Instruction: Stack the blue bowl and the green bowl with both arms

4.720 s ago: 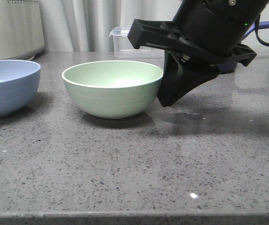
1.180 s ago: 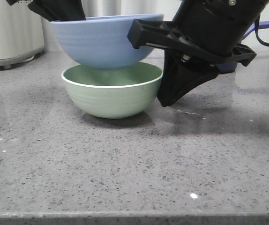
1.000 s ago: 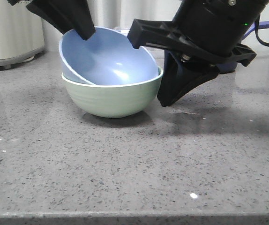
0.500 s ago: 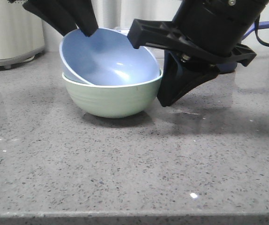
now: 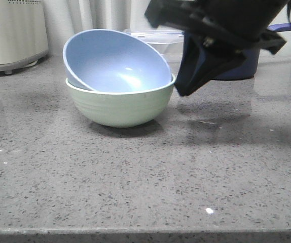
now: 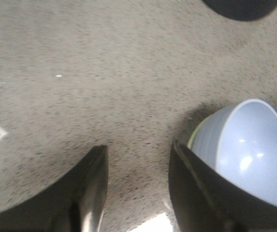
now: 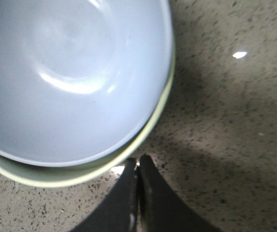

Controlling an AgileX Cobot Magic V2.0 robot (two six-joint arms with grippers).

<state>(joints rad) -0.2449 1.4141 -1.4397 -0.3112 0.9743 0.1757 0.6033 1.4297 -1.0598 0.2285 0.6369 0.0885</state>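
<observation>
The blue bowl (image 5: 116,63) rests tilted inside the green bowl (image 5: 120,107), its opening tipped toward the camera. The right wrist view looks down on both, the blue bowl (image 7: 76,72) over the green bowl's rim (image 7: 47,180). My right gripper (image 5: 182,92) hangs just right of the green bowl, shut and empty, its fingertips (image 7: 138,160) pressed together beside the rim. My left gripper (image 6: 138,152) is open with only bare counter between its fingers; the blue bowl (image 6: 247,150) lies beyond one finger. It does not show in the front view.
A white appliance (image 5: 13,30) stands at the back left. A clear plastic container (image 5: 155,39) and a dark navy pot (image 5: 239,68) sit behind the bowls. The grey counter's front edge (image 5: 145,234) runs along the bottom.
The left gripper has let go of the blue bowl and gone up out of the front view. The right gripper has risen a little. The blue bowl stays tilted in the green one.
</observation>
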